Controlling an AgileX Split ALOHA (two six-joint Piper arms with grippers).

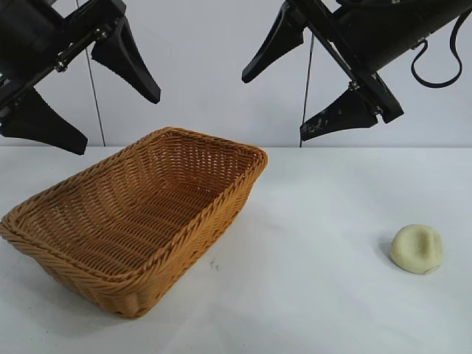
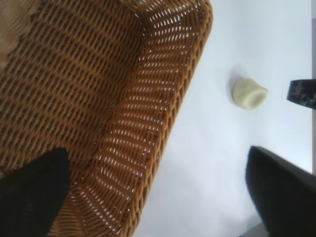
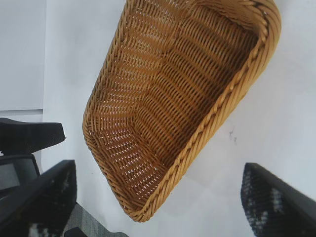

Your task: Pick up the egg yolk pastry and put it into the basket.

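Egg yolk pastry (image 1: 417, 248) sits on white counter (image 1: 317, 295) toward right edge, near front, well apart from basket (image 1: 136, 228). Basket lies empty on left half of counter, set at a slant. Left gripper (image 1: 81, 96) hangs high above basket's back left, angled downward, fingers spread wide, holding nothing. Right gripper (image 1: 291, 92) hangs high above counter's back edge near middle, angled downward, fingers spread wide, empty.

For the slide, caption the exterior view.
Both open tools, left and right, hang above the table; empty basket left, egg yolk pastry right.
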